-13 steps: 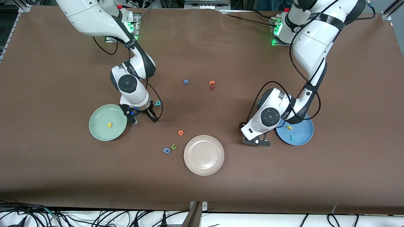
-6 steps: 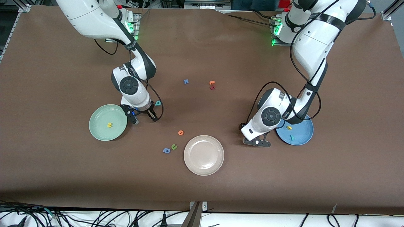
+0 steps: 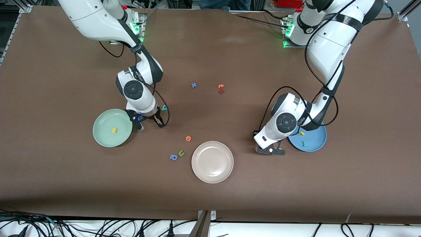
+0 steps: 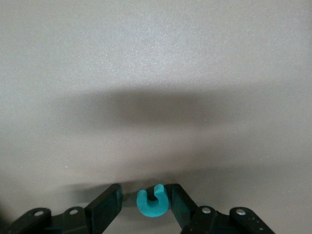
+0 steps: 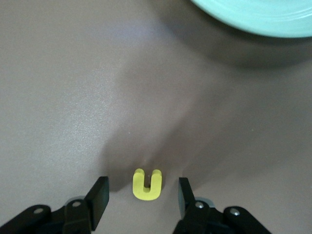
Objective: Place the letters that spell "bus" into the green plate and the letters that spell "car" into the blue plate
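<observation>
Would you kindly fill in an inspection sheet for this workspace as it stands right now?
Surface: brown table, no spills seen.
Job's things: green plate holds a yellow letter; blue plate holds a second yellow letter and a teal letter; teal b lies on the table.
Clutter: beige plate; orange letter, blue a, green u, blue x, orange and dark red pair.
Grippers: left gripper open around the teal c, beside the blue plate; right gripper open around the yellow u, beside the green plate.
Cables: black wrist loops; cable tangle below the table edge.
Surroundings: metal frame corner; person's legs and equipment beyond the far edge.
</observation>
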Robot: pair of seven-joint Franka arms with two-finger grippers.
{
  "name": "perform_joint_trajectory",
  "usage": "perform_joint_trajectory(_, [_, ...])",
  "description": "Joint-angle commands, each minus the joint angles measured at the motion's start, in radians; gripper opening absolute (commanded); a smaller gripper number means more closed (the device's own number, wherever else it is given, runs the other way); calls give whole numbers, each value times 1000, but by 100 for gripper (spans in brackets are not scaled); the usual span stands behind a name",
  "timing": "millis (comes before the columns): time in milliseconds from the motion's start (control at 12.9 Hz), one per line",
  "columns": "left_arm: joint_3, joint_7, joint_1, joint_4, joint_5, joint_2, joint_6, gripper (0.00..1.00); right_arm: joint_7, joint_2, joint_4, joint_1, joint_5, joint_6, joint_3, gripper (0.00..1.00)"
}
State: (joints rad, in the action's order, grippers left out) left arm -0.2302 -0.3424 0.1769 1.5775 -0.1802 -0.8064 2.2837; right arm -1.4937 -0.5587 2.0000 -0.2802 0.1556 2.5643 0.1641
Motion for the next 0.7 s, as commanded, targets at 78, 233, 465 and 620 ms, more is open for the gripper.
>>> perform_joint_trajectory(78, [-8, -1, -11, 4, -9, 3, 5, 33, -5, -17, -15, 1, -7, 7, 3, 64])
perform_joint_trajectory(233, [-8, 0, -13, 4, -2, 15, 4, 19, -5, -23, -15, 1, -7, 14, 2, 58])
perform_joint_trajectory(465, [-8, -1, -20, 4, -2, 45, -12, 16, 1, -23, -15, 1, -5, 22, 2, 47])
perform_joint_trajectory(620, [-8, -1, -23, 4, -2, 61, -30, 16, 7, -23, -15, 0, -4, 24, 3, 41])
